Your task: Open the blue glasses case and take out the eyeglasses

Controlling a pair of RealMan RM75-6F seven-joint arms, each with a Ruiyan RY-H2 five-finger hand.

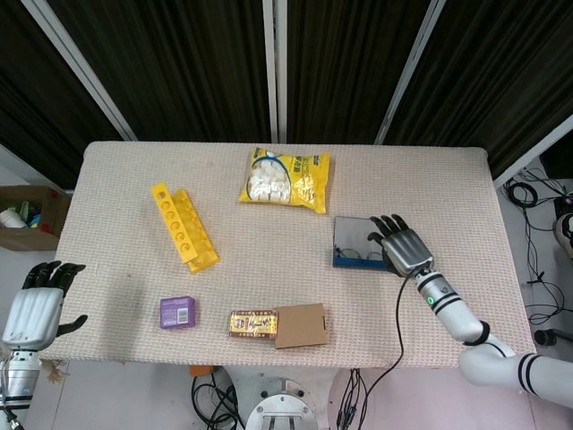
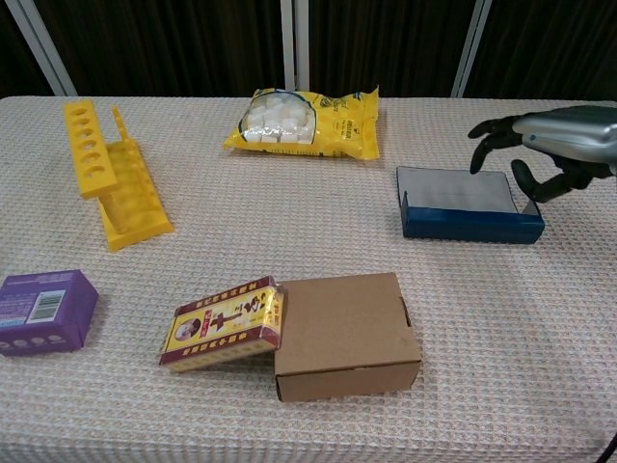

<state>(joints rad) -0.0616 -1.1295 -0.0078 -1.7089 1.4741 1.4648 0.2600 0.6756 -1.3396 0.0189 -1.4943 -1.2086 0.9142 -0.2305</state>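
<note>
The blue glasses case lies open right of the table's middle, its grey-lined lid tipped back toward the far side. The eyeglasses show as dark rims inside the case in the head view; the chest view hides them behind the front wall. My right hand hovers at the case's right end, fingers spread and empty, not touching the case. My left hand hangs off the table's left front corner, fingers apart and empty.
A yellow rack lies at the left. A yellow snack bag is at the back centre. A purple box, a red-and-yellow box and a cardboard box line the front edge.
</note>
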